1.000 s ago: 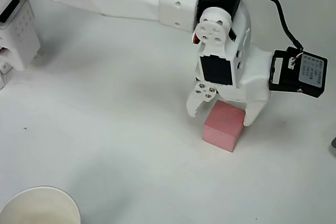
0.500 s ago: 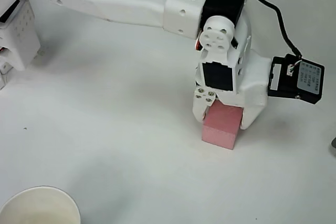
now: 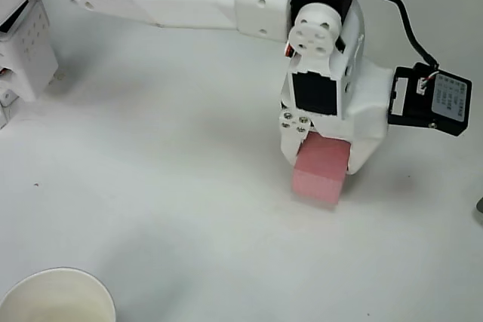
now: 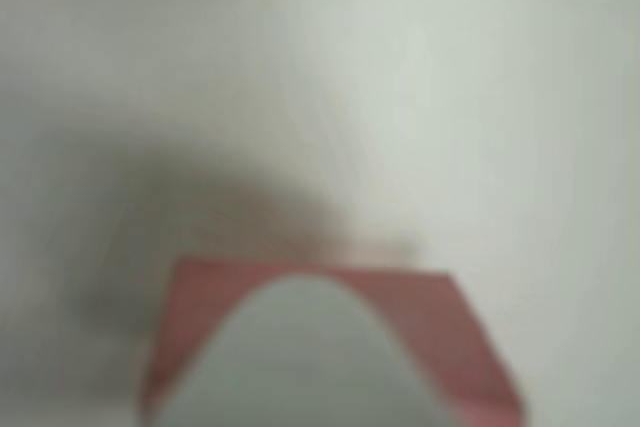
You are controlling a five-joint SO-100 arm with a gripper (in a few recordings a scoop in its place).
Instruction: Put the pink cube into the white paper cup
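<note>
In the overhead view, the pincer is seen closed around the pink cube, with a finger pressed against each of the two opposite sides; the block is gripped near its upper part, so that most of its body projects below the fingers. The cube's outline is blurred, and whether it rests on the white worktop or is just clear of it cannot be told. The hold across the flat sides is judged to be chosen so that the foam-like block is carried squarely. The white paper cup is noted at the lower left corner, upright, well apart from the cube; what is seen of its cream interior holds nothing. In the wrist view, the pink cube is recorded at the bottom of the frame, partly covered by a pale rounded fingertip lying against its face, with a soft shadow on the worktop beyond. Transfer to the cup is judged not yet done.
</note>
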